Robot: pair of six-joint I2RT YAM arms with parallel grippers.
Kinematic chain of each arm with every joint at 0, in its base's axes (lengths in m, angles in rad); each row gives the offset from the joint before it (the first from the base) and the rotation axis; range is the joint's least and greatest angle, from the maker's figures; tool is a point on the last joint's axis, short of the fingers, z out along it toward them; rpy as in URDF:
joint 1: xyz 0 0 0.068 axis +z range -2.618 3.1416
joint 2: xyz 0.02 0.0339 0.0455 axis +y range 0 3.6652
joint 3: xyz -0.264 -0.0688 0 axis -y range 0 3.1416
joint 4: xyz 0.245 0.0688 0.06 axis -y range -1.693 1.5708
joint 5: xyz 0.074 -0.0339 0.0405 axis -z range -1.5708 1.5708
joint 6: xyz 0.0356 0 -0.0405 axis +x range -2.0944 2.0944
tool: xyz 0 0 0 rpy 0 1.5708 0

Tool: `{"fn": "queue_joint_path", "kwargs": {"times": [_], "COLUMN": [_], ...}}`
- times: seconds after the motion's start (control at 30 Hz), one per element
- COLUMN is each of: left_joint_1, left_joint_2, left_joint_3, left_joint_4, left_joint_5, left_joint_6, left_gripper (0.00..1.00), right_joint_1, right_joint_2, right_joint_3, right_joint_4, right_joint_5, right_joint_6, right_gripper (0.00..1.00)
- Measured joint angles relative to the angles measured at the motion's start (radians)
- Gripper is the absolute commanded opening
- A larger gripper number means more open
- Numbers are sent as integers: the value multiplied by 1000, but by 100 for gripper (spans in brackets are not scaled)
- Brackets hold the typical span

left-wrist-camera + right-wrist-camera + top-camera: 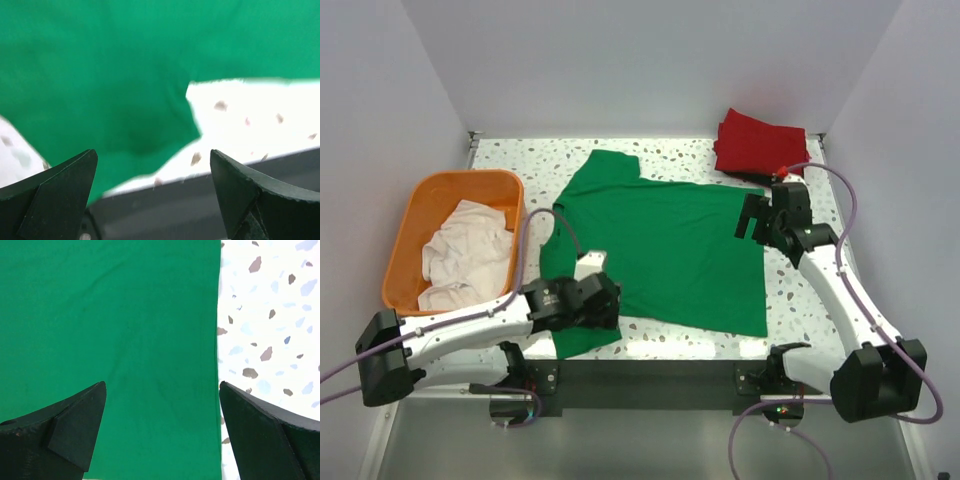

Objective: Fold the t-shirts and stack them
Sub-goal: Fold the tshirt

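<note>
Left end effector [152, 165] and right end effector [162, 395] hang spread at 1 green t-shirt's [670, 250] edges.

Orange plastic basket [420, 208] at the left edge of the speckled table [545, 160]

A: What colours are showing?
B: The green t-shirt [670, 250] is showing plain bright green, the red t-shirt [755, 140] deep red.
A: And elsewhere?
B: The basket [405, 240] is glowing orange around the off-white t-shirt [470, 255]; the table [670, 152] is showing white with brown-grey speckles.
</note>
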Motion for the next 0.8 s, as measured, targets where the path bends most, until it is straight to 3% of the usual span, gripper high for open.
{"fn": "queue_joint_path", "kwargs": {"times": [0.17, 0.47, 0.6, 0.63, 0.8], "left_joint_1": [-167, -168, -150, -140, -103], "left_joint_2": [-20, 14, 65, 75, 98], "left_joint_3": [-149, -234, -215, -210, -197], "left_joint_4": [-66, -67, -73, -72, -76], "left_joint_5": [52, 58, 43, 42, 32], "left_joint_6": [-173, -287, -293, -293, -278], "left_gripper": [87, 70, 46, 36, 20], "right_joint_1": [0, 0, 0, 0, 12], "right_joint_2": [-59, -107, -146, -158, -227], "right_joint_3": [-41, -118, -165, -176, -224], "right_joint_4": [-27, -67, -76, -80, -138], "right_joint_5": [-4, -7, -11, -19, -61], "right_joint_6": [22, 49, 61, 63, 76], "right_gripper": [98, 99, 99, 99, 98]}}
